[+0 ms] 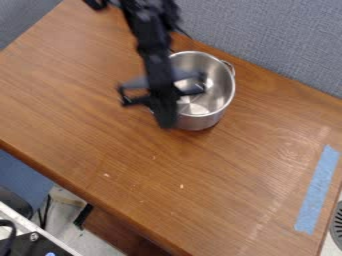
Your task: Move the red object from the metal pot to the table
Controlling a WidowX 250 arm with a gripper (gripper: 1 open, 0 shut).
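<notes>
The metal pot [214, 88] stands on the table [80, 110], right of the middle toward the back. My black arm reaches down from the top edge, and the gripper [164, 118] hangs blurred against the pot's near-left outer wall, pointing steeply down. Its fingers look pressed together, and I see nothing red between them. The red object does not show anywhere; the arm hides part of the pot's inside.
A strip of blue tape [318, 186] runs along the table near its right edge. A grey wall [267, 35] rises behind the table. The table's front edge drops off at the lower left, with dark clutter [40, 225] below it.
</notes>
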